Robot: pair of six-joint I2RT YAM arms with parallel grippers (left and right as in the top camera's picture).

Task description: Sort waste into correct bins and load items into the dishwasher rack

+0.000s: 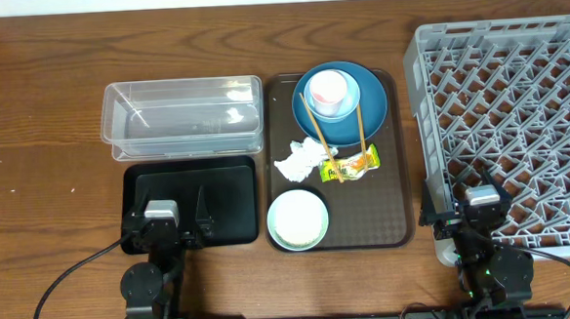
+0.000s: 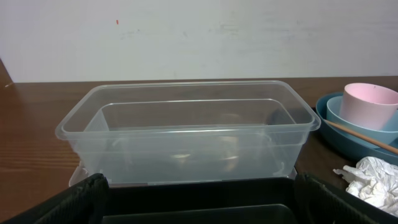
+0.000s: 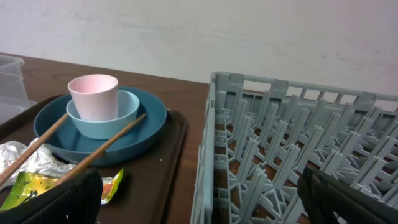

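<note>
- a brown wooden table [image 1: 38, 114] with visible grain is seen beneath everything; a plain white wall [image 2: 199, 37] is seen behind it.
- the left gripper [image 1: 168, 222] is held wide, its fingers spread over the near part of a shallow matte black tray [image 1: 188, 179].
- straight ahead of it, past the tray, a clear plastic tub [image 2: 186, 134] with rounded corners is set.
- the right gripper [image 1: 475, 208] is likewise spread wide, at the near left corner of the grey latticed rack [image 1: 516, 98], which lies ahead and to its right.
- ahead and to its left, on a brown serving tray [image 1: 366, 214], a pink cup [image 3: 93, 93] is stood in a light-blue saucer [image 3: 127, 112] on a dark-blue plate [image 1: 370, 101]; wooden chopsticks [image 1: 360, 126] are leaned across the plate's rim.
- nearer on that tray, a crumpled napkin [image 1: 300, 161], a snack wrapper [image 1: 358, 162] and a mint-green bowl [image 1: 298, 219] are laid.
- bare table is left to the left gripper's left.
</note>
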